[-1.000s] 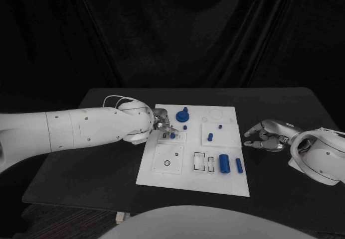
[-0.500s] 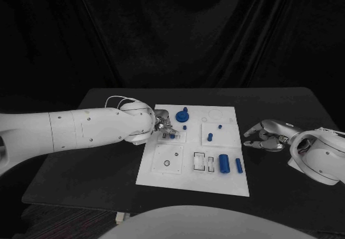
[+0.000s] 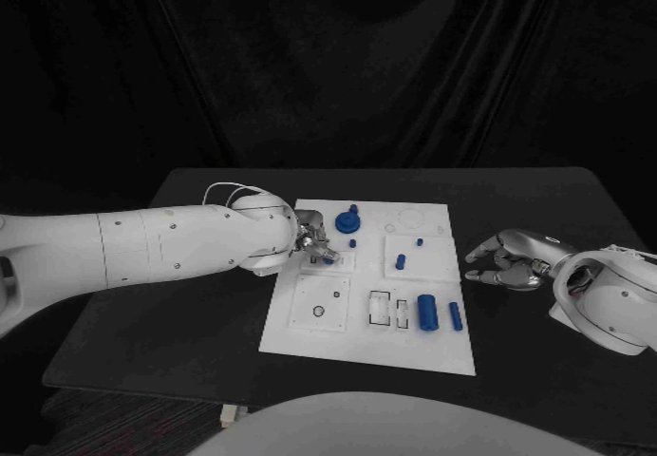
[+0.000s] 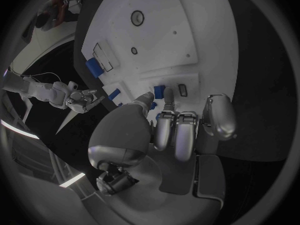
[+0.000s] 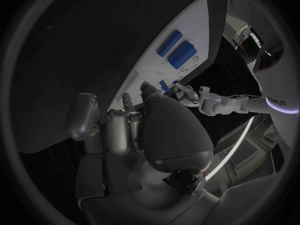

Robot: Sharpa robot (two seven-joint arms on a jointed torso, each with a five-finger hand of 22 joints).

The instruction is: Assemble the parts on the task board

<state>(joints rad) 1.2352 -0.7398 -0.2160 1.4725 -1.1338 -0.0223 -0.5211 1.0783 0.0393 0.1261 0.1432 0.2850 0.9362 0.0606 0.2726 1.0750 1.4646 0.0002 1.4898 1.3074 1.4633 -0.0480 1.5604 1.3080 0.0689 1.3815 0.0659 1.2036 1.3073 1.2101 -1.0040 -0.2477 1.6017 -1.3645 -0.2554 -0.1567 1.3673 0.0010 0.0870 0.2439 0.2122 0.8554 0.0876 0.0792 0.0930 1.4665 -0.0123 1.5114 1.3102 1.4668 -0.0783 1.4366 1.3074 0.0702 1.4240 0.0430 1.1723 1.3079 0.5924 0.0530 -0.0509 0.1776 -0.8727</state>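
Observation:
The white task board (image 3: 359,334) lies in the middle of the black table. My left hand (image 3: 309,239) hovers over the board's left side and pinches a small blue part (image 3: 328,256) between thumb and a finger. In the left wrist view this blue part (image 4: 159,91) sits at the fingertips, close beside a small dark slot (image 4: 182,89) in the board (image 4: 187,30). My right hand (image 3: 507,261) hovers above the table to the right of the board, its fingers curled in and holding nothing.
On the board stand a round blue piece with a peg (image 3: 349,221), small blue pegs (image 3: 400,260) and two blue cylinders (image 3: 427,312) near the front right. Those cylinders (image 5: 178,49) also show in the right wrist view.

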